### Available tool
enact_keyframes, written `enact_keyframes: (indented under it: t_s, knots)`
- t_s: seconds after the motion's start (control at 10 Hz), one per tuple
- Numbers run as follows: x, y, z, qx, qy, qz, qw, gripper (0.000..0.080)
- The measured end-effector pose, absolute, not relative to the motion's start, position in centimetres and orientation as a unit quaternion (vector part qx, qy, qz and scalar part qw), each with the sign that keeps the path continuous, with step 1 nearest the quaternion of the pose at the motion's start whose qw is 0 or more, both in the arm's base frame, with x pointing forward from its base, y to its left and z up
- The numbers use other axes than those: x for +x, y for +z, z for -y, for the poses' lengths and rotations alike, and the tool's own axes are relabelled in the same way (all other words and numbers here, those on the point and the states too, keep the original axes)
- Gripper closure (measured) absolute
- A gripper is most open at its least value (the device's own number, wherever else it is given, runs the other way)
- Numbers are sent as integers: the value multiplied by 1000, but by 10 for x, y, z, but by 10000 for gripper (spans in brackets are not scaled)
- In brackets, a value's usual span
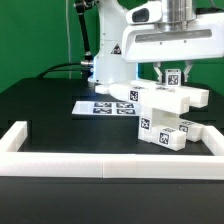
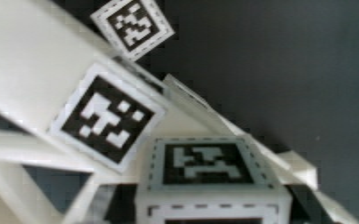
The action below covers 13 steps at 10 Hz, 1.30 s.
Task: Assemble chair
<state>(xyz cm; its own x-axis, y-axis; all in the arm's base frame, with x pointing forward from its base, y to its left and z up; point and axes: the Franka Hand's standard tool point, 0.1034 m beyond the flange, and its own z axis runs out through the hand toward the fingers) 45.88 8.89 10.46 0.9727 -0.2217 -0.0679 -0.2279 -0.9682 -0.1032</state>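
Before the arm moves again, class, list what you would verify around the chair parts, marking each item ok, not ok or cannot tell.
1. Gripper positioned above the chair parts: ok.
2. Jaws open or shut: cannot tell.
3. Chair parts inside the white border rail: ok.
4. Marker board lying flat, beside the parts: ok.
5. Square tag readable in the wrist view: ok, slightly blurred.
6. Parts fully joined: cannot tell.

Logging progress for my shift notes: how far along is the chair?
Done: several white parts look joined into one block. In hand: the pincer sits at a tagged piece on top; grip unclear. Left: small pieces beside it look unattached.
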Motion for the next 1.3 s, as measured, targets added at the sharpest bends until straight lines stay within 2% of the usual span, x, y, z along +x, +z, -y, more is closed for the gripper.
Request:
enact_keyframes:
  t_s: [0.7, 1.3]
  knots:
    - [456, 104, -89, -912, 39, -406, 50, 529]
    - [455, 104, -89, -812, 50, -580, 45, 529]
